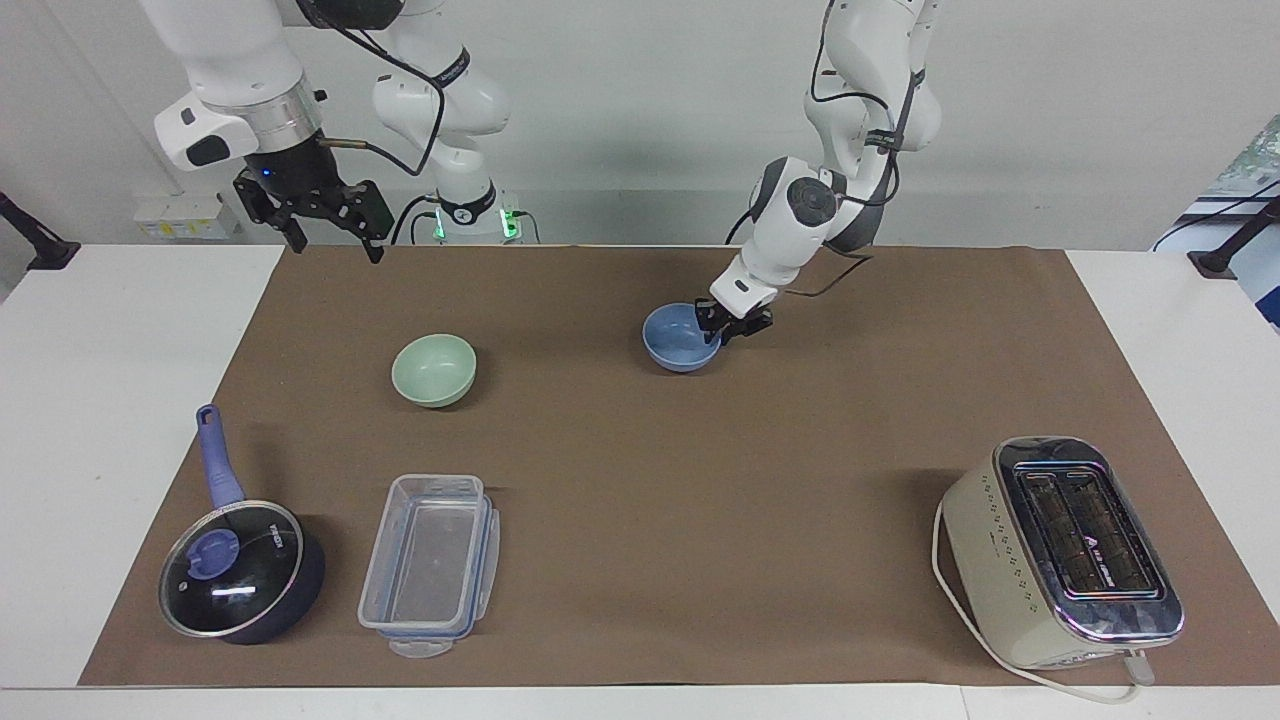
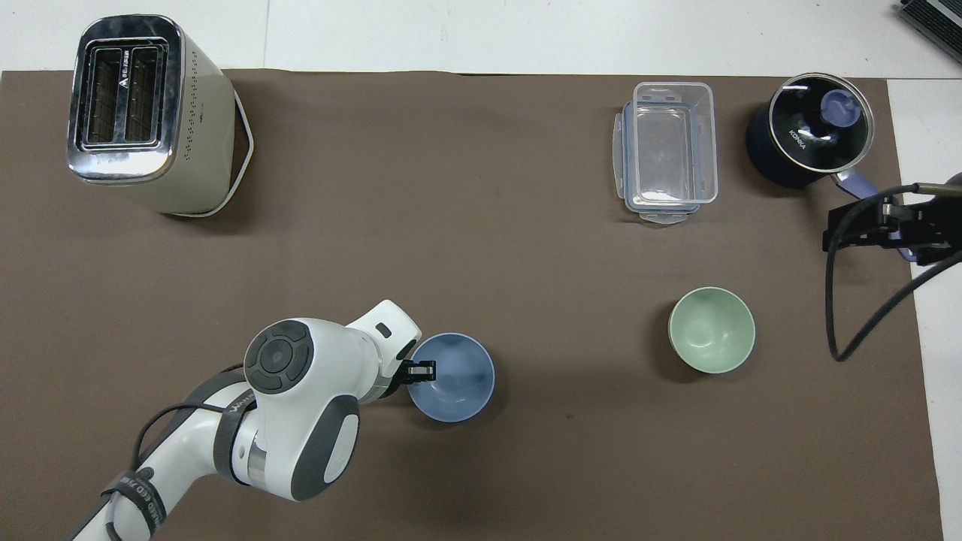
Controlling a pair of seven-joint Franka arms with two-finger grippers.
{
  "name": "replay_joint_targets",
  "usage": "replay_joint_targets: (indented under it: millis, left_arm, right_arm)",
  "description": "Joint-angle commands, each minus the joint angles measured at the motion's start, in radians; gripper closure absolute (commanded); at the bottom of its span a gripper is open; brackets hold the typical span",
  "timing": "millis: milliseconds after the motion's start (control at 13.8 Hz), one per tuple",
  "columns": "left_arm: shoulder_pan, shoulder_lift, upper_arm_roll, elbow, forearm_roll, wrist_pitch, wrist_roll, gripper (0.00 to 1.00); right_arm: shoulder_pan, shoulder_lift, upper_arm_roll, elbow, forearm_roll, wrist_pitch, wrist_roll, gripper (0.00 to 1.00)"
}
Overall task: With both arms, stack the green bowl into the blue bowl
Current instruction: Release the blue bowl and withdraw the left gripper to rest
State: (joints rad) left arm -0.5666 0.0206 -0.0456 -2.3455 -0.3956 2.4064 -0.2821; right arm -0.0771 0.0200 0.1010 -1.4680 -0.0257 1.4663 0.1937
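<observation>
The blue bowl [image 1: 681, 338], rim being released by our left gripper [image 1: 722, 327], is set down; right gripper [image 1: 330, 226] waits, fingers apart.

"KONKA" on saucepan lid [image 2: 810, 124]; toaster [image 2: 128, 98] logo unreadable

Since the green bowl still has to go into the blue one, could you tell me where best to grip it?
Probably by the rim: the green bowl sits upright, mouth open, its smooth round wall offering no handle. One finger inside, one outside, coming from above on the side nearer the right tool, which hangs open over the table edge.
</observation>
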Motion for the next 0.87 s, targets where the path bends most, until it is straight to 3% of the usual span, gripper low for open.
replay_joint_targets:
  millis: [0, 363, 580, 798]
  left_arm:
    - [0.036, -0.014, 0.009, 0.047, -0.017, -0.044, -0.017, 0.00]
    - [0.210, -0.007, 0.010, 0.277, 0.036, -0.332, -0.012, 0.00]
    - [0.284, -0.008, 0.012, 0.394, 0.187, -0.432, -0.002, 0.00]
    - [0.393, -0.008, 0.012, 0.479, 0.221, -0.507, 0.077, 0.00]
  right_arm:
    - [-0.016, -0.041, 0.000, -0.054, 0.015, 0.014, -0.037, 0.00]
    - [-0.046, -0.051, 0.000, -0.073, 0.020, 0.020, -0.091, 0.00]
    - [-0.064, -0.071, -0.001, -0.127, 0.020, 0.084, -0.122, 0.00]
    - [-0.098, -0.080, -0.001, -0.181, 0.020, 0.091, -0.151, 0.00]
